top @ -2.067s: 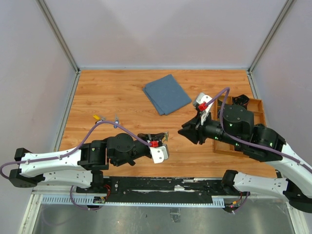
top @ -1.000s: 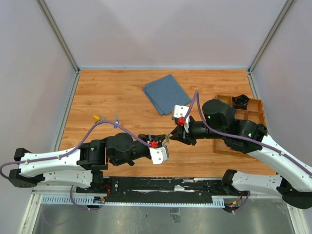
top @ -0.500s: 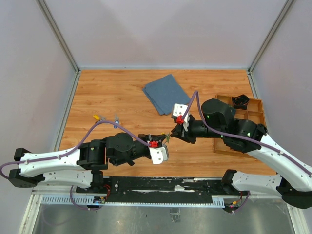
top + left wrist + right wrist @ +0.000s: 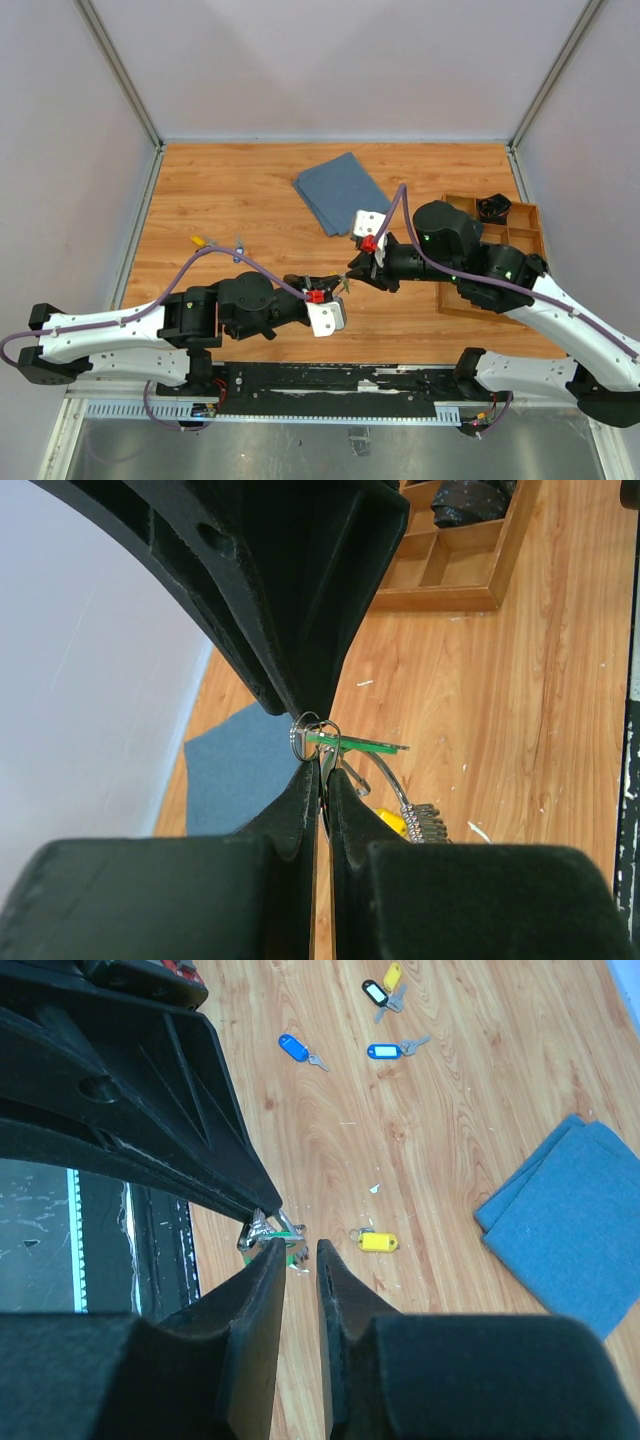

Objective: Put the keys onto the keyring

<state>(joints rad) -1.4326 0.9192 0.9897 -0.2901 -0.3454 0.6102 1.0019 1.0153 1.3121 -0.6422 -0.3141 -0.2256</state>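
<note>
My left gripper (image 4: 336,286) is shut on the thin silver keyring (image 4: 322,742) and holds it above the floor. A green-tagged key (image 4: 358,744) sits at the ring, and the short chain bit (image 4: 425,822) hangs by it. My right gripper (image 4: 351,275) is tip to tip with the left one. Its jaws stand a narrow gap apart with nothing between them, and its left fingertip (image 4: 272,1250) rests beside the ring and green tag (image 4: 262,1237). A yellow-tagged key (image 4: 378,1242) lies on the wood below. Two blue-tagged keys (image 4: 293,1048), a dark grey one (image 4: 375,992) and another yellow one (image 4: 392,975) lie farther off.
A folded blue cloth (image 4: 342,192) lies at the back centre. A wooden compartment tray (image 4: 520,228) with a dark object in it stands at the right, under the right arm. Loose keys (image 4: 200,240) lie at the left. Walls close in three sides.
The right arm has swung left from over the tray until its fingertips met the left gripper. In the last half second it has only edged slightly closer. The left arm has stayed still.
</note>
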